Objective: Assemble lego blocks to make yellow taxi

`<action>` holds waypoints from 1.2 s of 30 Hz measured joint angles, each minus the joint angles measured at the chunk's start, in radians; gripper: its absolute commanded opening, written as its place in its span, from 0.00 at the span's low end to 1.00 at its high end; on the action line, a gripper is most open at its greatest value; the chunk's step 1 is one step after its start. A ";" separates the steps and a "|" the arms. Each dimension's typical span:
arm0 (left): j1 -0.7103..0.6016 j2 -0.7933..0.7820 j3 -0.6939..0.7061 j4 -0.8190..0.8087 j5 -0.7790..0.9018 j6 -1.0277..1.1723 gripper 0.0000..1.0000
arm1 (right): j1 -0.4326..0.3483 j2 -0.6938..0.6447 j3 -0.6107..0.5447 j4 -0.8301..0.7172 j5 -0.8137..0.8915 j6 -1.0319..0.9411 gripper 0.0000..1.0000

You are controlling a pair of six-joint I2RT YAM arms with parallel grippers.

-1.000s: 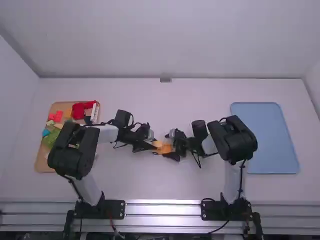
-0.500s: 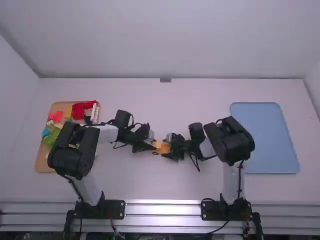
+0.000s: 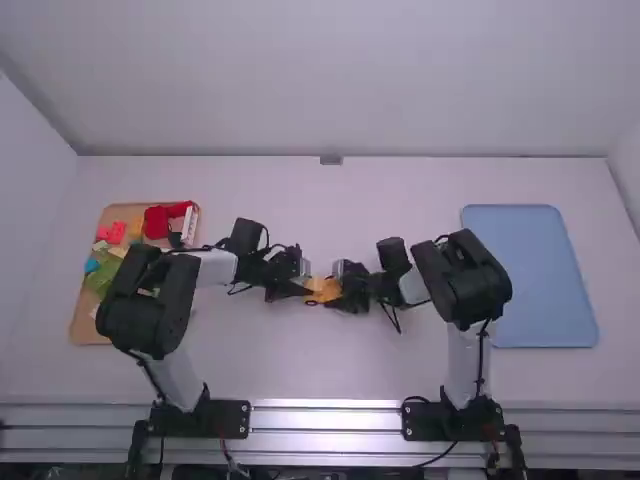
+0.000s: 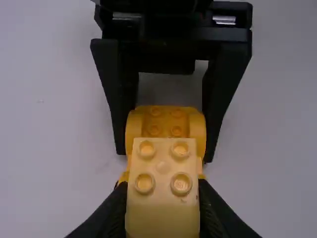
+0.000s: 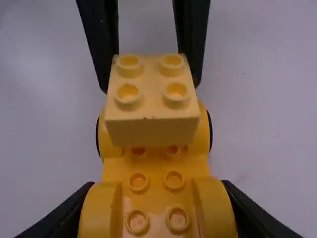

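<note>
Chassis beneath pale yellow block; seating unverified

Item under assembly: yellow chassis with rounded wheel arches, located between the two arms near mid-table. The block sits over one end, studs up, overlapping the chassis in both wrist views. Whether it is pressed home or just above the studs cannot be determined.

Grip: left gripper closed on the block, a finger on each side. Right gripper closed on the chassis at the arches of the opposite end.

Change noted: over the past second the high view records the right gripper shifting slightly inward, while the left arm has kept practically the same position. Assessed as fine alignment for the joint, with the block probably intended as cab or roof. Next requirement, in this inspector's judgement: match the studs squarely, then press straight down with the chassis held firm. Risk: a tilted press could seat one edge only or turn the chassis in its grip.

Surroundings: brown tray at the left side of the table, holding red, green and other blocks; blue tray at the right side, beyond the right arm.
</note>
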 measured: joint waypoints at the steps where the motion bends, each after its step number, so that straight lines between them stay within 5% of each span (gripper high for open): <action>1: 0.000 0.000 0.000 0.000 -0.002 -0.001 0.04 | 0.000 0.000 0.004 -0.007 0.000 -0.005 0.48; 18: 0.000 0.000 -0.032 0.056 -0.043 -0.022 0.03 | -0.005 0.000 0.022 -0.039 0.003 -0.052 0.48; 27: -0.002 0.000 -0.041 0.069 -0.055 -0.022 0.11 | -0.005 0.000 0.022 -0.053 -0.005 -0.055 0.48; 32: -0.017 0.000 -0.041 0.086 -0.050 -0.021 0.71 | -0.005 0.000 0.022 -0.054 -0.008 -0.054 0.51; 33: -0.022 0.000 -0.041 0.088 -0.050 -0.024 0.95 | -0.005 0.000 0.022 -0.054 -0.008 -0.054 0.52; 36: -0.038 0.000 -0.041 0.103 -0.046 -0.025 0.99 | -0.005 0.000 0.022 -0.055 -0.008 -0.051 0.53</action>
